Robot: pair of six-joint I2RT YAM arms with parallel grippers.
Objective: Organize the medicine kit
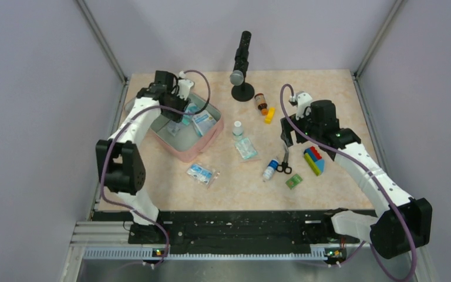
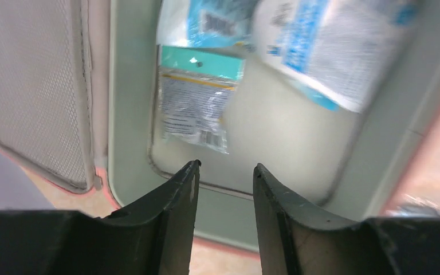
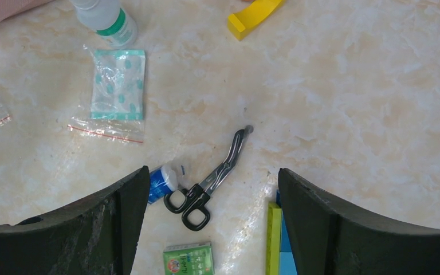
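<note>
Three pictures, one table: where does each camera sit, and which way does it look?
Top external: high above and behind the arm bases, looking down on the whole table; left arm and right arm both show.
Left wrist: on the left arm, looking down into the medicine kit; its parted jaws show.
Right wrist: on the right arm, looking down at the scissors; its wide-open jaws show.
Shared: top and right wrist both show the scissors.

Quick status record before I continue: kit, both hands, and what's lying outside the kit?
kit: medicine kit open, packets inside
left hand: open, empty, over the kit's interior
right hand: open, empty, over the scissors
outside kit: scissors, white bottle, dropper bottle, brown bottle, teal-dotted pouch, blue-printed pouch, green packet
</note>
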